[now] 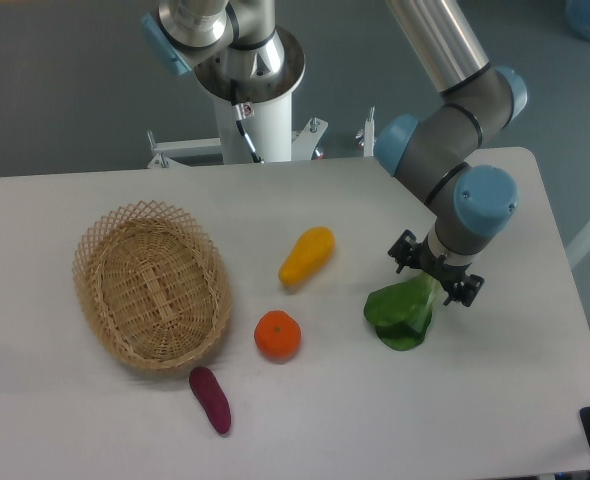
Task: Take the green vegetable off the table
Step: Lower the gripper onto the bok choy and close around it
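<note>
The green vegetable [400, 318] lies on the table [95, 420], toward its right side, dark leaves spread at the lower left and its pale stalk running up toward one o'clock. My gripper [434, 282] sits right over that stalk end, reaching down from above, with black knuckles showing on either side of the stalk. From this angle I cannot tell whether my fingers are closed on the stalk or only straddling it; the fingertips are hidden behind the wrist and the leaves. The leaves lie flat against the tabletop.

From the vegetable, the orange [277, 335] sits at about nine o'clock, well apart from it. The yellow elongated fruit [306, 256] lies at about ten o'clock, tilted, with its upper end pointing to one o'clock. The purple eggplant-like piece [211, 399] lies farther off at about eight o'clock, near the front edge of the table, just below the wicker basket [152, 285]. The basket rests at nine o'clock, on the left part of the table, oval and open at the top.

My arm runs up from the wrist toward twelve o'clock and out of view, grey with blue joint caps. The white arm base [245, 75] stands behind the table's far edge.
</note>
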